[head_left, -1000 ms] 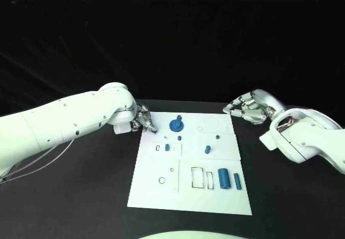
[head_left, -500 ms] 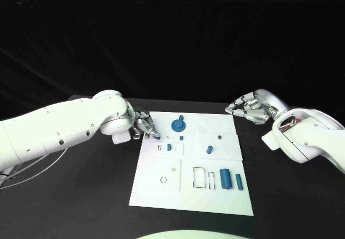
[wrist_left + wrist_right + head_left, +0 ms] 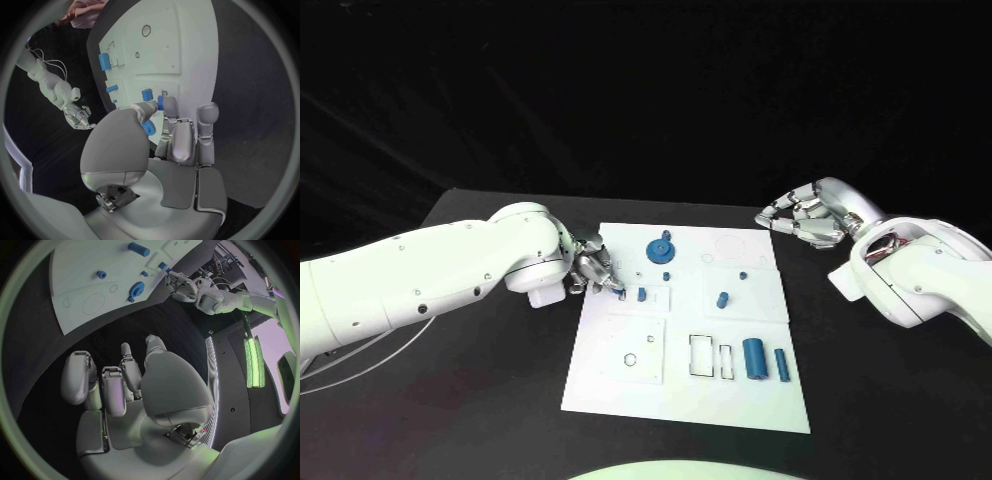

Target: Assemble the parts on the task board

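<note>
The white task board (image 3: 625,385) lies in the middle of the black table. On it are a blue gear (image 3: 658,248), a small blue peg (image 3: 668,276), two short blue pieces (image 3: 642,294) (image 3: 723,299), a blue cylinder (image 3: 753,357) and a slim blue bar (image 3: 780,364). My left hand (image 3: 593,270) hovers at the board's left edge and pinches a small blue part (image 3: 149,128) between thumb and fingers. My right hand (image 3: 805,218) hangs off the board's far right corner with its fingers curled in and nothing in them.
Black outlines of rectangular slots (image 3: 700,356) and round holes (image 3: 630,359) mark the board's near half. Bare black table (image 3: 459,400) surrounds the board. The right wrist view shows the board (image 3: 75,275) and my left hand (image 3: 187,287) beyond it.
My left hand has moved along the board's left edge toward me, carrying the small blue part. The right hand has stayed where it was.
</note>
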You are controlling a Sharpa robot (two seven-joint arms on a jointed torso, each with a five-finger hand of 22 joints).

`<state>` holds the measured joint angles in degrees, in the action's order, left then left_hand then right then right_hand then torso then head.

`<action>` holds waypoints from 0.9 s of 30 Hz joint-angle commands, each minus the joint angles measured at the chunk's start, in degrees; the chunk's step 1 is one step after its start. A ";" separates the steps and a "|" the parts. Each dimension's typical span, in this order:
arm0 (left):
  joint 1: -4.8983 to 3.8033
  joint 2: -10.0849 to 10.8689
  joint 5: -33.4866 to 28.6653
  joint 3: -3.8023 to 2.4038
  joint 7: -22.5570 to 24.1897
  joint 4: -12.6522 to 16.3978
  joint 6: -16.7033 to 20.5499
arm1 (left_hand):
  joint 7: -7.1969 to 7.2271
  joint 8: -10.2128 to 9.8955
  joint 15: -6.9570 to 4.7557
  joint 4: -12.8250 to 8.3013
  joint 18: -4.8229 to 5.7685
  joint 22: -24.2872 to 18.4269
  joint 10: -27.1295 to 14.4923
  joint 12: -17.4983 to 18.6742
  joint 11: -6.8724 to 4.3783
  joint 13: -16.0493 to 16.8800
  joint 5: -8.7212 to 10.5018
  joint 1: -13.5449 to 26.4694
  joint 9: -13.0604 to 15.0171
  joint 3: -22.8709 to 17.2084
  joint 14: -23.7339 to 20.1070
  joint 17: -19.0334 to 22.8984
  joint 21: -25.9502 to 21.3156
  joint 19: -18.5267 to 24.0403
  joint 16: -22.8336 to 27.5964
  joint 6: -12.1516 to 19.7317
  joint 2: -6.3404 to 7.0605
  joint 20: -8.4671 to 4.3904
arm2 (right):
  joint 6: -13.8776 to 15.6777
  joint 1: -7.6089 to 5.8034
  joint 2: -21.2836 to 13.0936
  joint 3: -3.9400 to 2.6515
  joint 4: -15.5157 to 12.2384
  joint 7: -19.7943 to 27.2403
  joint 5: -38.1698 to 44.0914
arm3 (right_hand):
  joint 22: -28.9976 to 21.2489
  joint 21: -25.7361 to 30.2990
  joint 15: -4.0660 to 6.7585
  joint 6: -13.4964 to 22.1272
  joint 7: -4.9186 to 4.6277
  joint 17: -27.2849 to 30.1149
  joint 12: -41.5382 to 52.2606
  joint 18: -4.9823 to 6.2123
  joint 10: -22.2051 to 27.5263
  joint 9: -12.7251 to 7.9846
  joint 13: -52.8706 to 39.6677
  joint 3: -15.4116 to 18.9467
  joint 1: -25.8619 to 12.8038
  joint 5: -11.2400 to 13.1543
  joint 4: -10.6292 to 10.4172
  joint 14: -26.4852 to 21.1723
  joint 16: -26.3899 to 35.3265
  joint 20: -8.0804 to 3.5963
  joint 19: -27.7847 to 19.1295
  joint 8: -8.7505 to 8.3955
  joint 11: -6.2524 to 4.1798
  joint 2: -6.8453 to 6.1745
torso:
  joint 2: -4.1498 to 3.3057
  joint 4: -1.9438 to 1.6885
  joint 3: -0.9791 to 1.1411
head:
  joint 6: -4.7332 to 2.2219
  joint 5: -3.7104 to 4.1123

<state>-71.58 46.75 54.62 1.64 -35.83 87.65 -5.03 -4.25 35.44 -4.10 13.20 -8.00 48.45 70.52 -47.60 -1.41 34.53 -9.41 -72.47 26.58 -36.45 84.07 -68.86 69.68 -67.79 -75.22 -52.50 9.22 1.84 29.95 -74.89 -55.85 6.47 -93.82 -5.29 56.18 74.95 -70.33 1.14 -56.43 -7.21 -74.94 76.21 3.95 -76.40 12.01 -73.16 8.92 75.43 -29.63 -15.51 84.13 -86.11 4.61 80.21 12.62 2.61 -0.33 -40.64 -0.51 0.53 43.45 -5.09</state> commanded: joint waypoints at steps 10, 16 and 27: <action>0.52 -0.41 7.10 0.02 0.14 0.82 2.49 | 1.72 1.09 -0.75 -6.71 0.03 0.12 2.24 -2.93 -0.25 3.05 0.15 1.56 0.26 -6.91 1.28 0.00 0.44 -0.33 -0.18 -2.13 0.17 -0.09 | 0.44 0.04 -0.02 0.00 -0.06 0.53 0.28 | 1.89 0.29 0.29 0.25 0.03 -7.23 -0.31 0.64 0.56 0.11 0.15 0.35 0.50 -0.39 -0.05 3.94 0.45 0.12 -0.45 0.40 0.00 0.02 | -0.05 0.08 0.00 | 0.24 -0.02; 0.68 -0.68 7.59 0.05 -0.07 0.90 0.98 | 1.81 1.28 -0.80 -6.71 0.04 0.19 2.58 -3.41 -0.32 3.56 0.18 1.84 0.29 -6.91 1.28 -0.01 0.48 -0.36 -0.18 -2.23 0.27 -0.14 | 0.36 0.04 -0.04 0.00 -0.11 0.39 0.28 | 1.92 0.26 0.29 0.23 0.03 -7.28 -0.31 0.63 0.55 0.13 0.15 0.37 0.47 -0.42 -0.10 3.95 0.43 0.12 -0.43 0.42 0.00 0.04 | -0.04 0.07 0.01 | 0.41 0.01; 0.75 -0.78 7.77 0.10 -0.31 1.12 -1.11 | 2.01 1.67 -0.92 -6.82 0.06 0.28 3.31 -4.48 -0.49 4.72 0.20 2.22 0.37 -6.91 1.29 0.00 0.53 -0.40 -0.17 -2.47 0.36 -0.22 | 0.27 0.04 -0.13 0.00 -0.07 0.22 0.29 | 1.89 0.32 0.29 0.18 0.05 -7.27 -0.26 0.64 0.50 0.16 0.09 0.40 0.44 -0.44 -0.14 3.95 0.44 0.12 -0.45 0.46 -0.01 0.05 | -0.03 0.05 0.00 | 0.51 0.27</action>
<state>-70.86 46.10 61.72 1.74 -36.06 88.59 -4.24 -3.75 36.88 -4.49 11.50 -8.01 48.68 72.98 -51.92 -1.63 39.17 -8.96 -70.23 26.70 -38.14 84.06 -68.85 69.90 -68.00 -75.22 -53.02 10.10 1.63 30.18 -74.88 -55.96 6.48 -93.89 -5.25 56.17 74.93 -70.33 1.14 -56.44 -7.21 -74.92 76.21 3.95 -76.41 12.11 -73.08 9.08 75.43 -29.85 -15.67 84.13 -85.79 4.81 80.01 12.84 2.61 -0.33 -40.65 -0.43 0.53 43.96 -4.89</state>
